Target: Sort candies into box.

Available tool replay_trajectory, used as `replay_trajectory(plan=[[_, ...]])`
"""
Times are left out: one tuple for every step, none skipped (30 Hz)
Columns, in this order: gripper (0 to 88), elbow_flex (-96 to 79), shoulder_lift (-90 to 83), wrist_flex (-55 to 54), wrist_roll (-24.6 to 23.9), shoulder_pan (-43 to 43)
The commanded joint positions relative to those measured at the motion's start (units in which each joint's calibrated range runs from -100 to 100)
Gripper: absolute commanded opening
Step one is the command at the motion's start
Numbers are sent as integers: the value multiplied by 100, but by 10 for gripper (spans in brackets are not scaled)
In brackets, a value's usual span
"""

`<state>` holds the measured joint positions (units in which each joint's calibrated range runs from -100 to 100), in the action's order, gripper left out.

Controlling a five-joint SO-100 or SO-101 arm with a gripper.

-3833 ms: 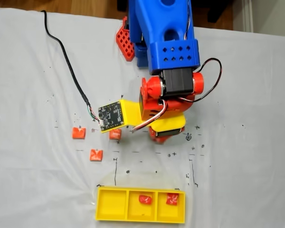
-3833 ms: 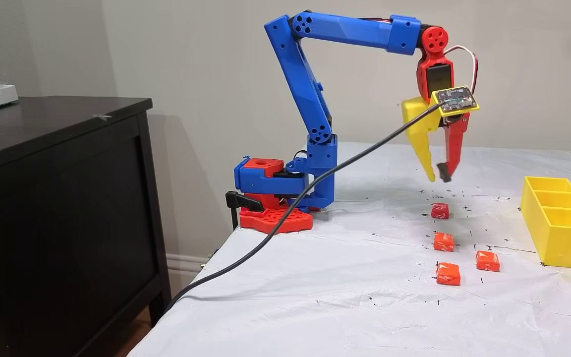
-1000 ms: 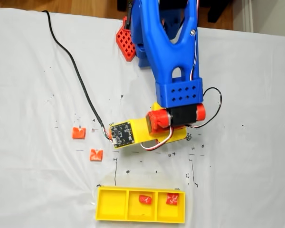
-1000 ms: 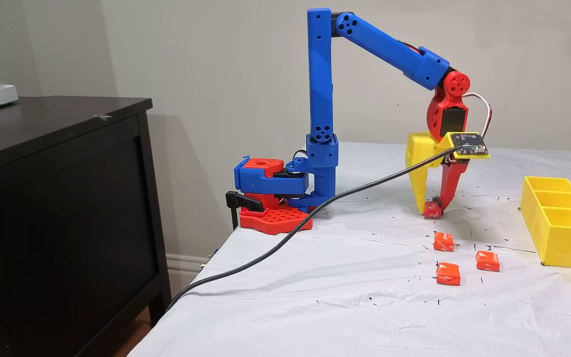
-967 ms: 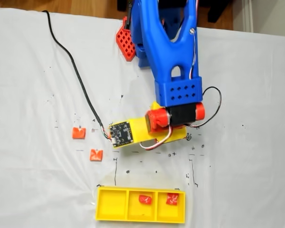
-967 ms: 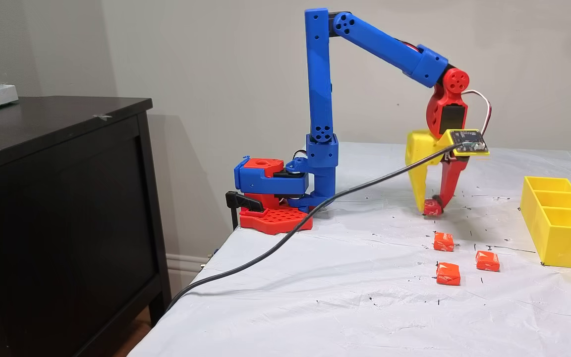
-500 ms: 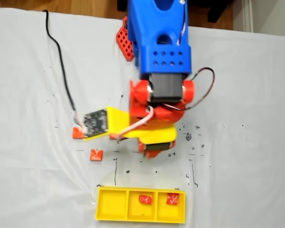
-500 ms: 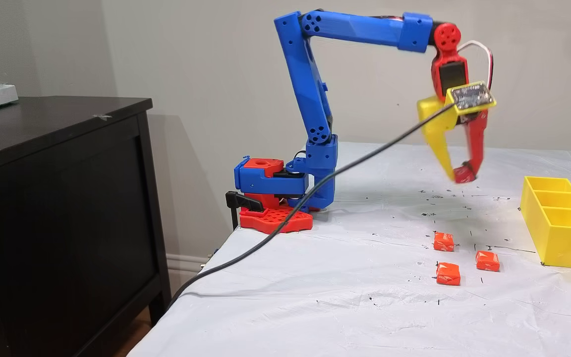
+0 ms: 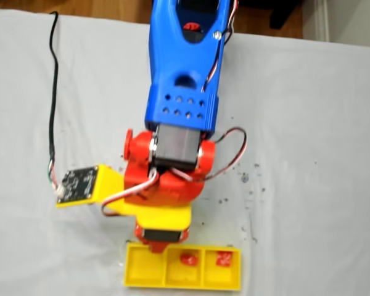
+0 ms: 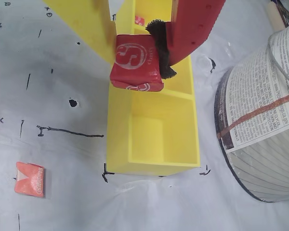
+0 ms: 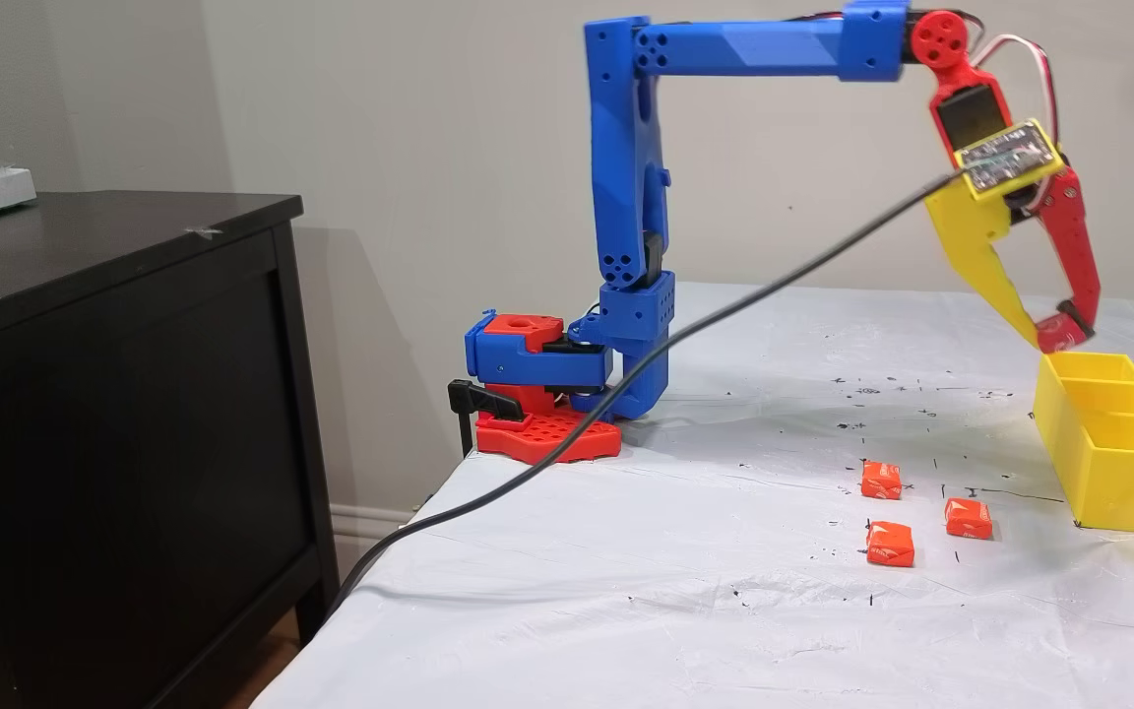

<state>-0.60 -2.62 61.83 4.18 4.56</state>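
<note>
**Red candy held above the tray**

A deep red candy (image 10: 136, 62) with white marks hangs over the yellow three-compartment box (image 10: 154, 166). Two red candies (image 9: 188, 259) lie in its middle and right compartments in a fixed view. Three orange candies (image 11: 890, 544) rest on the surface beside it.

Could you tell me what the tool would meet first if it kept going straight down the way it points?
Probably the yellow tray: the tool, shut on a red candy, hangs right above it. Which compartment is unclear, since depth is hard to judge.
</note>
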Motion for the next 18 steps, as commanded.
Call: replay_trajectory(plan=[[2, 1739, 754, 191, -44, 60], [2, 1721, 797, 183, -49, 60], [2, 1639, 805, 142, -54, 60], [2, 1566, 805, 101, -59, 51], [2, 1512, 814, 76, -63, 51], [2, 1494, 822, 68, -63, 51], [2, 1494, 848, 68, -68, 51], [2, 1503, 881, 68, -68, 51], [2, 1521, 915, 68, -73, 51], [2, 1548, 949, 68, -78, 51], [2, 1585, 1009, 52, -88, 42], [2, 1630, 1060, 27, -98, 42], [2, 1694, 1136, 11, -117, 33], [2, 1758, 1204, -14, -132, 33], [2, 1821, 1263, -22, -142, 24], [2, 1894, 1331, -22, -147, 24], [2, 1985, 1407, -6, -151, 24], [2, 2094, 1484, 19, -156, 42]])
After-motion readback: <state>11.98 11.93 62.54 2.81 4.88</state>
